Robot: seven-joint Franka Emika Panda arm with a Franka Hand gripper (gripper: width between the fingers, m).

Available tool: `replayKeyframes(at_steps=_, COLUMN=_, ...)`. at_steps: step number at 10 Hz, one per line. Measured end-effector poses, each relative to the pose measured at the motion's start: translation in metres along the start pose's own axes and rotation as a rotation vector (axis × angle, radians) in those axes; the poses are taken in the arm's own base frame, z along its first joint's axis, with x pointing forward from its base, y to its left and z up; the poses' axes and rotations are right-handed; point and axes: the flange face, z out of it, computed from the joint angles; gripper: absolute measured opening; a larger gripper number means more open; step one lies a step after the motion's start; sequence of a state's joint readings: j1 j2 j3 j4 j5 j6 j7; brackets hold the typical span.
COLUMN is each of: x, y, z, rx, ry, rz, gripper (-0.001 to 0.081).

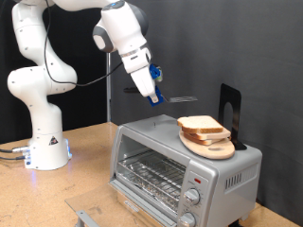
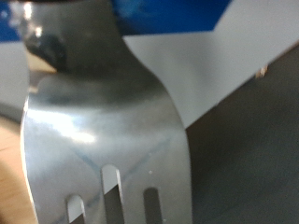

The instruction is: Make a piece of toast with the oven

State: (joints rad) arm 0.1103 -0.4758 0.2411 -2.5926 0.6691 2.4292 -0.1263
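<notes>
1. The tool [image 1: 156, 95] hangs in the air above the oven [image 1: 180, 161], over the end of its top that lies toward the exterior view's left.
2. A flat grey blade [image 1: 180, 98] juts sideways from the tool toward the exterior view's right; it looks gripped, though how far the fingers stand apart cannot be told.
3. In the wrist view a shiny slotted metal spatula [image 2: 103, 140] fills most of the picture, very close to the camera.
4. The piece of toast [image 1: 202, 126] lies below the tool and toward the exterior view's right, stacked with other bread slices on a round wooden board [image 1: 210, 146] that rests on the oven's top.
5. The oven sits on the table [image 1: 85, 180], below the tool, with its glass door folded down open and the wire rack [image 1: 147, 172] visible inside it.
6. Two round knobs [image 1: 192, 197] sit at the oven's front, toward the exterior view's right.
</notes>
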Motion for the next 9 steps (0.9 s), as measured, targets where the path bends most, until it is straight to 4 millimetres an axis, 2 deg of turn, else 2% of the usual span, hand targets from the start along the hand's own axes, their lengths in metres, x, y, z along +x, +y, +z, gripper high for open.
replayKeyframes(at_steps=2, x=0.006, y=0.011, z=-0.010, rx=0.058, ry=0.053, rz=0.098, gripper=0.0443)
replayKeyframes(at_steps=4, x=0.009, y=0.031, z=-0.024, rx=0.062, ry=0.085, rz=0.144, gripper=0.0443)
replayKeyframes(at_steps=9, x=0.001, y=0.113, z=-0.046, rx=-0.018, ry=0.055, rz=0.181, gripper=0.0443)
